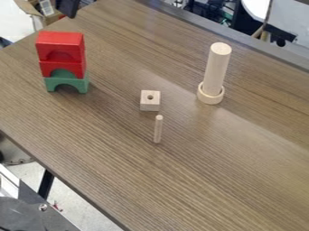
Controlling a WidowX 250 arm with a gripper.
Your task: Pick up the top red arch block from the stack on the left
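At the top edge, left of centre, a black part of the gripper (67, 6) hangs by the table's far left corner, apart from all the blocks. Nearest to it is a stack at the left: a red block (59, 39) on top, a red arch block (72, 68) under it and a green arch block (82, 85) at the bottom. A pale wooden cube (150, 107) with a hole in its top sits mid-table. Just in front of it, a thin wooden peg (158, 130) appears upright. To the right, a tall wooden cylinder (217, 68) stands in a wooden ring (210, 98).
The brown wooden table (229, 180) runs diagonally across the view, its left edge dropping toward the bottom centre. A cardboard box (30, 12) lies beyond the far left corner. Metal equipment (27, 210) is below the table's edge at the lower left.
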